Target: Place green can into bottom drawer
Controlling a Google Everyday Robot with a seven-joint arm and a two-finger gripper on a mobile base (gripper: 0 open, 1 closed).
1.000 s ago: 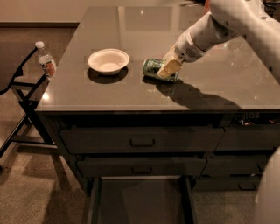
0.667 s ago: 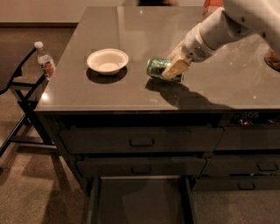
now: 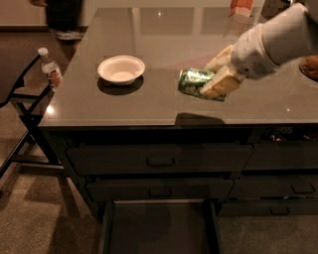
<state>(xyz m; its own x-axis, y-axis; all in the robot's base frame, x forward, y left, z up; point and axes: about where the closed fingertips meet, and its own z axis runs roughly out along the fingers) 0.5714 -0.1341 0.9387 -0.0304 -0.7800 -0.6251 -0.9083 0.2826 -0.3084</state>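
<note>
The green can [image 3: 191,82] lies on its side between the cream fingers [image 3: 221,84] of my gripper [image 3: 207,78], over the right middle of the grey counter [image 3: 149,106]. The gripper reaches in from the upper right and is shut on the can, one finger in front and one behind. A dark shadow falls at the counter's front edge, apart from the can, so the can seems held a little above the surface. The bottom drawer [image 3: 159,228] of the left stack is pulled open below, and its flat dark inside shows nothing in it.
A white bowl [image 3: 121,69] sits on the counter left of the can. A clear water bottle [image 3: 49,69] stands on a black frame [image 3: 20,99] off the counter's left edge. Two shut drawers [image 3: 159,158] are above the open one. A person's legs [image 3: 64,15] stand far left.
The can and gripper have come toward the counter's front edge and off the surface. The view has not shifted.
</note>
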